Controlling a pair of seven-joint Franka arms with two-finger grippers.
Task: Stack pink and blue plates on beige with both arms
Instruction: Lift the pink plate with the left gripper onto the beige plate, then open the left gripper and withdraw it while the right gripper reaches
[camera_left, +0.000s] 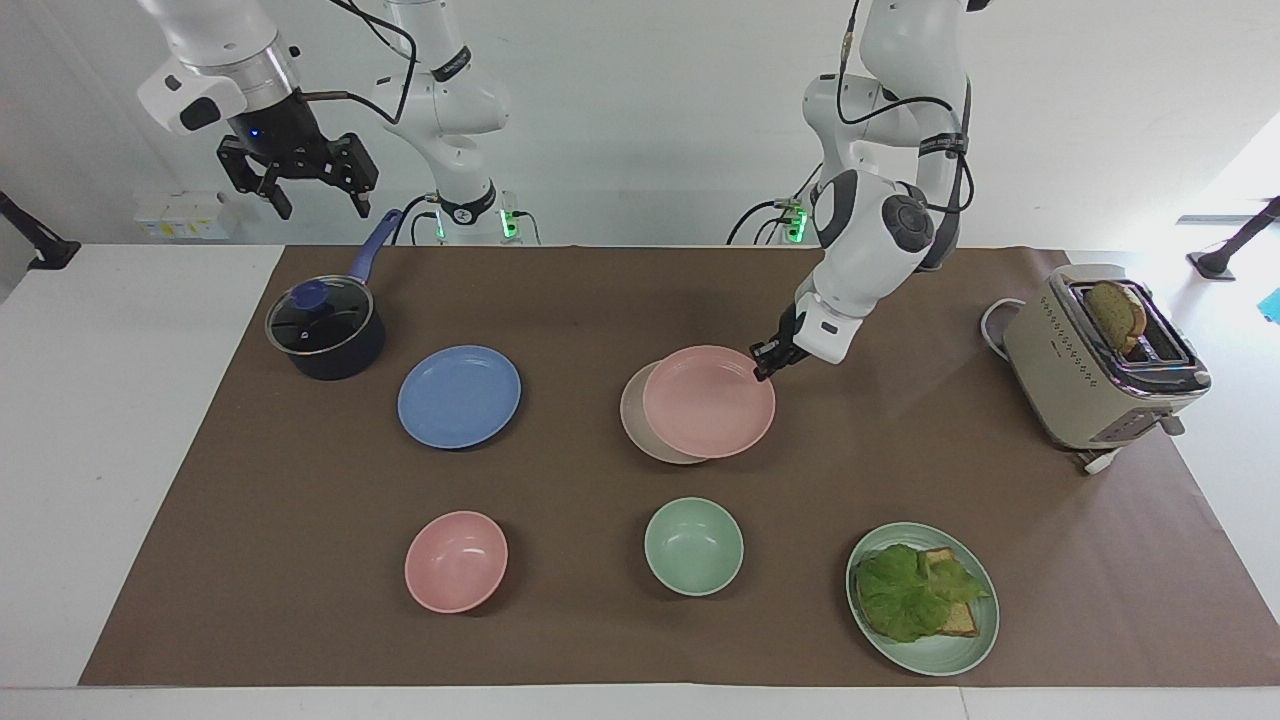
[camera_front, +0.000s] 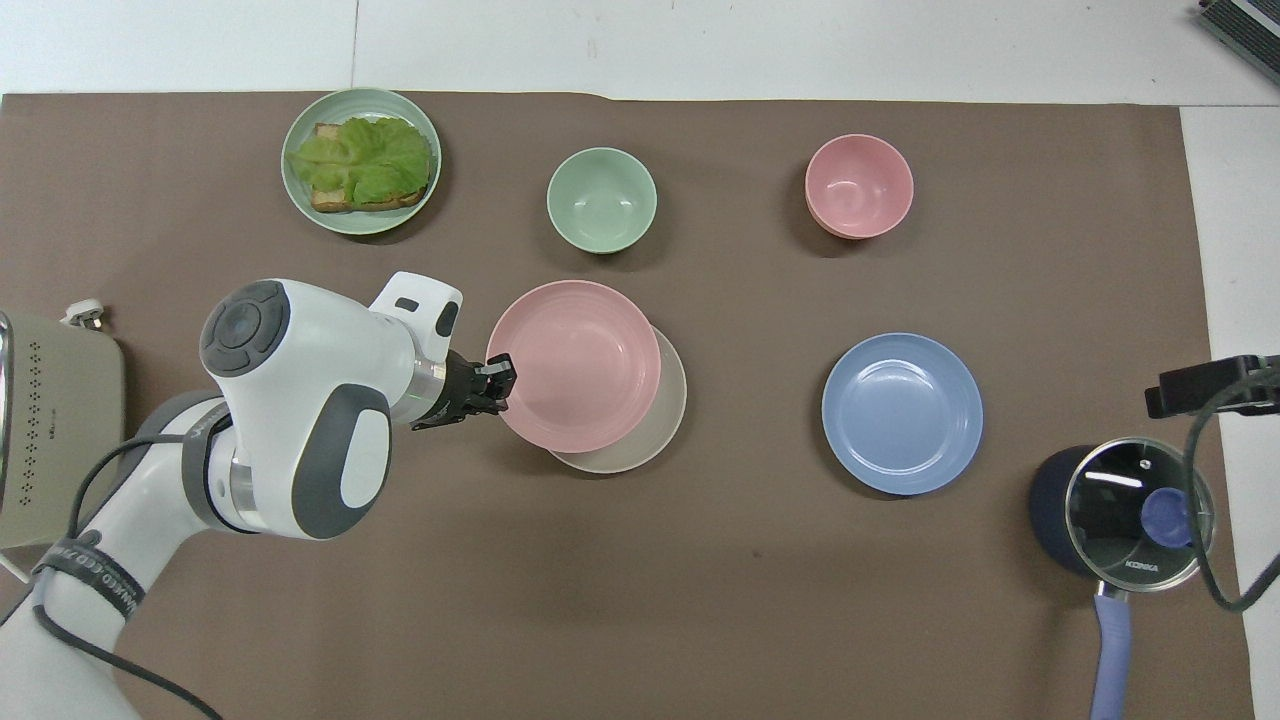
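Four plates: left pincer (camera_left: 764, 372) clamps the pink plate (camera_left: 708, 401) over the beige plate (camera_left: 634, 415); one blue plate (camera_left: 459, 396) beside it. Right pincer (camera_left: 313, 197) waits, fingers apart, over the saucepan (camera_left: 325, 330).

Pink plate (camera_left: 708, 401) over beige plate (camera_left: 634, 415), offset toward left arm's end; blue plate (camera_left: 459, 396) beside them toward right arm's end, near saucepan (camera_left: 325, 330).

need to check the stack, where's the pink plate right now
The pink plate is mid-table, held at its rim by the left gripper, covering most of the beige plate.
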